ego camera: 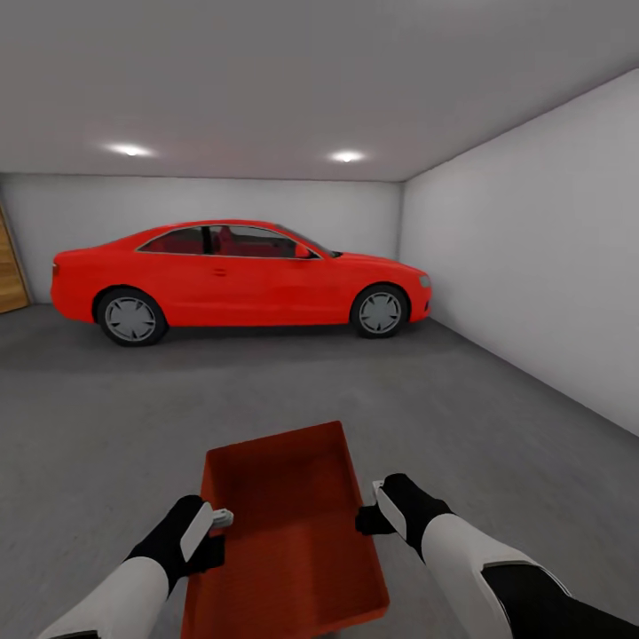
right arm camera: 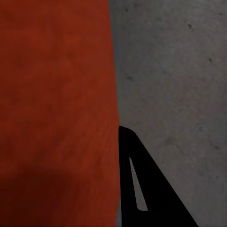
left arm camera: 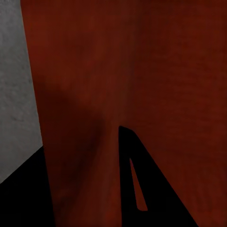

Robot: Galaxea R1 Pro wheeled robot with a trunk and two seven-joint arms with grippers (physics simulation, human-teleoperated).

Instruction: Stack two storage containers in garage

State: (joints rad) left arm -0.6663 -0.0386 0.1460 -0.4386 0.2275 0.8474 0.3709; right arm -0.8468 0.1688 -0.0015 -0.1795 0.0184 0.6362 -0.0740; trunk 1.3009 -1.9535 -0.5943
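We carry one orange-red box [ego camera: 288,532] low at 6 o'clock, between our two arms, above the grey concrete floor [ego camera: 497,426] of the garage. Our left gripper [ego camera: 216,519] presses its long wall at 9 o'clock, our right gripper [ego camera: 373,508] the opposite wall at 3 o'clock; we cannot tell how either one's fingers stand. A red car [ego camera: 240,280] is parked well apart at 12 o'clock, side-on before the white back wall [ego camera: 80,213]. A wooden door [ego camera: 11,266] shows at 10 o'clock.
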